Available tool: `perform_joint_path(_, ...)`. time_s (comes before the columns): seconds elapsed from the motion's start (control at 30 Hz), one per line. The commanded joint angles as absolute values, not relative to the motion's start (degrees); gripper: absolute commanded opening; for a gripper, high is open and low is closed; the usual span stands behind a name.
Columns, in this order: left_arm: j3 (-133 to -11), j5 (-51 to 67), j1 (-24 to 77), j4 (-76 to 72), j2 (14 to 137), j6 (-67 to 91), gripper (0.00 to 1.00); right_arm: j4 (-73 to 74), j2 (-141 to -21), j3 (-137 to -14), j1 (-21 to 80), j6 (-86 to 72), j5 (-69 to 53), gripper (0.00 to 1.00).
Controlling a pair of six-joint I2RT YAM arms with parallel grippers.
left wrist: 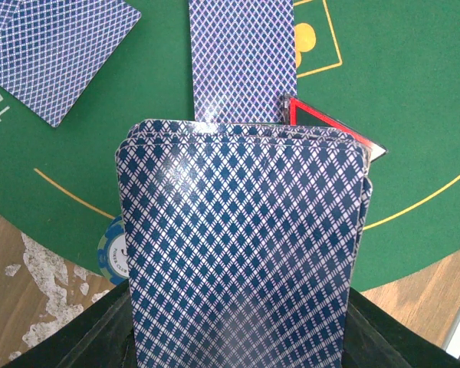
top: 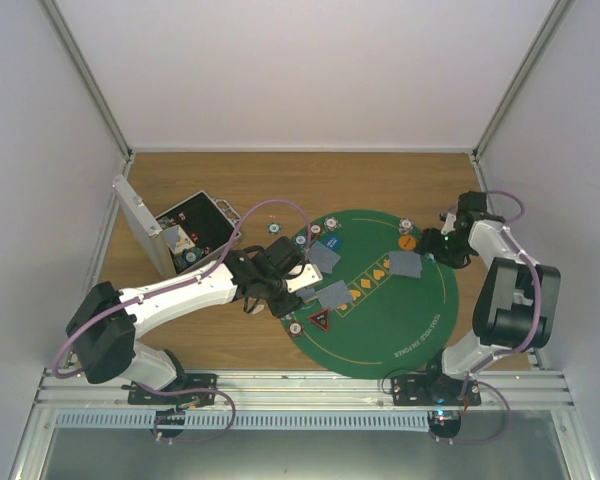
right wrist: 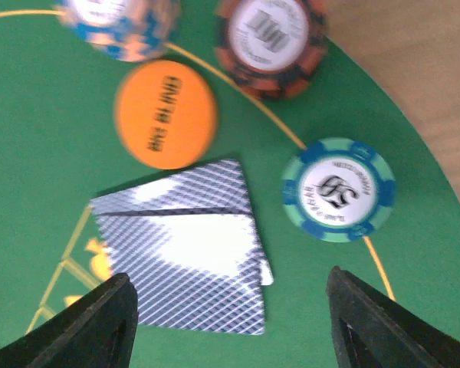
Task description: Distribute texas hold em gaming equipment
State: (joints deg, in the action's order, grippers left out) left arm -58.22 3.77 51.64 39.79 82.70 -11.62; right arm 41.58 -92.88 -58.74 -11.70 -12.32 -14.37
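Cards (top: 325, 257) lie face down in separate spots on the mat (top: 400, 330) in the top view, with the open case (top: 180, 235) on the wood to the left. The left gripper (top: 280, 275) reaches over the mat's left edge and the right gripper (top: 435, 243) hangs at its far-right rim. In the left wrist view the deck (left wrist: 241, 245) fills the frame, clamped at its lower sides between the dark fingers (left wrist: 100, 337). Its top edges are slightly stepped. Cards lie on the felt just ahead, the triangle token (left wrist: 330, 130) peeks out beside the deck, and a chip (left wrist: 111, 249) is half hidden below it. The deck looks light and stiff as a block, yet glossy. Its layers would likely shear, so a square grip across the long sides suits it. In the right wrist view the jaws stand spread with nothing between them, above two overlapping cards, with the orange token (right wrist: 165, 113) just beyond and a green chip (right wrist: 338, 189) to the right. Flat cards offer little to pinch except an edge. Chips are rigid and best taken across the rim.
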Motion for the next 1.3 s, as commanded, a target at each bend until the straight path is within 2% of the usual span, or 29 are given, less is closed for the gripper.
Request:
perform_joint_path(0.0,-58.2,4.0,51.3,38.4,81.3,-12.3,0.58,41.7,-88.1,-60.3,-11.7,-12.7,-26.5,0.71)
perform_joint_path(0.1,-58.4,4.0,51.3,38.4,81.4,-12.3,0.58,41.2,-85.5,-58.6,-8.4,-13.8,-36.2,0.75)
perform_joint_path(0.27,-58.4,4.5,51.3,38.4,81.5,-12.3,0.58,40.8,-82.5,-55.1,2.7,-16.9,-44.5,0.81)
perform_joint_path(0.4,-58.6,4.9,51.4,38.3,81.8,-12.3,0.58,38.7,-83.8,-54.1,13.7,-21.4,-46.8,0.82)
perform_joint_path(0.57,-58.4,4.9,51.4,38.3,81.4,-12.2,0.58,35.1,-86.6,-55.7,22.4,-23.8,-50.0,0.82)
perform_joint_path(0.93,-58.2,4.5,51.4,38.3,80.9,-12.1,0.58,34.9,-94.9,-59.9,31.7,-23.1,-49.8,0.79)
perform_joint_path(1.27,-58.2,4.3,51.4,38.4,80.9,-12.1,0.58,36.1,-96.6,-60.0,33.8,-22.6,-46.7,0.75)
